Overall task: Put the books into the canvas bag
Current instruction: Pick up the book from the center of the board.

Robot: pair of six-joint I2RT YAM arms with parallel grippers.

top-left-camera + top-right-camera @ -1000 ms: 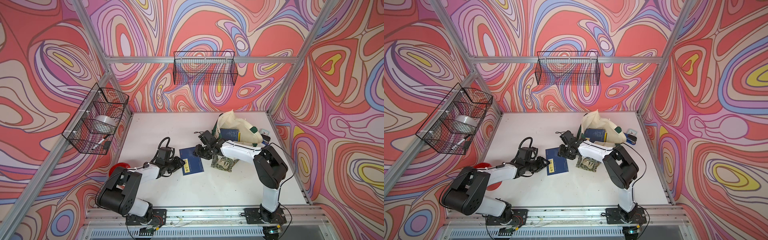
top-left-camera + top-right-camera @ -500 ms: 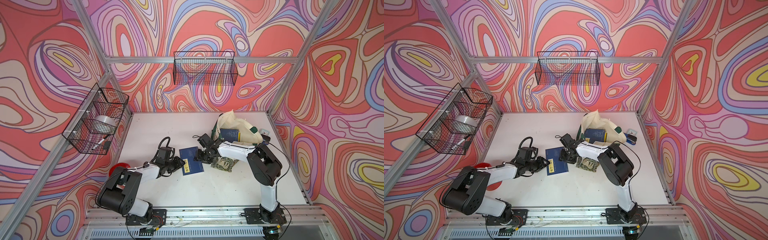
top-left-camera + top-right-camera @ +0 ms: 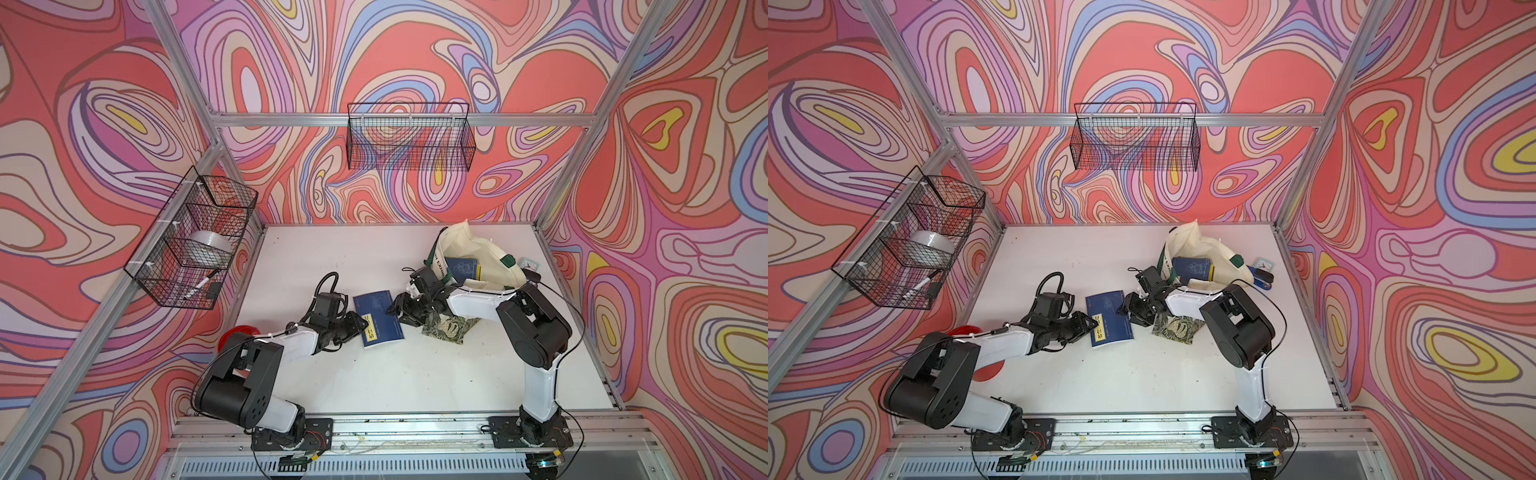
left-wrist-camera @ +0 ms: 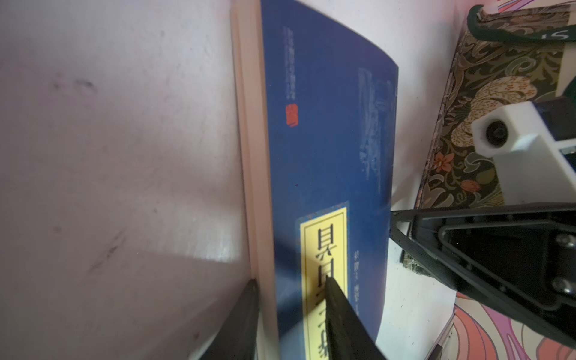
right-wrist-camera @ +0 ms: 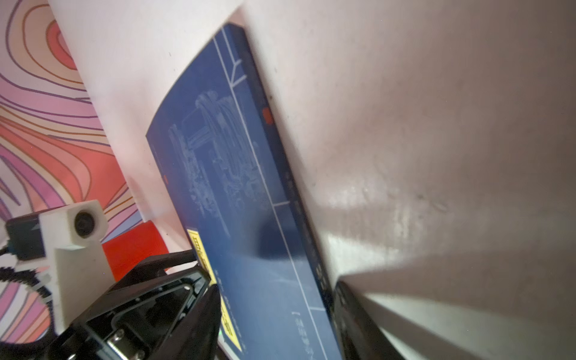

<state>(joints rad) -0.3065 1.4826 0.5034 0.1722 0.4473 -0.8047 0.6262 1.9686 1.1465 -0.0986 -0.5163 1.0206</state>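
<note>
The right gripper (image 3: 392,311) had lowered at the blue book (image 3: 380,316) mid-frame, jaws wide around its edge. The left gripper (image 3: 364,323) was part open around the other edge. Neither could lift it yet.

The white bench (image 3: 374,382), scuffed with faint dark marks, carries a navy book (image 3: 378,318) with a yellow label near its middle. Just right of it slumps the cream canvas bag (image 3: 490,253), leaf-patterned base toward the front. Beyond the bag, by the right edge, sit a blue-and-black stapler (image 3: 1263,277) and a small pale-blue square thing (image 3: 1264,263). A red cup (image 3: 237,332) stands at the left edge.
</note>
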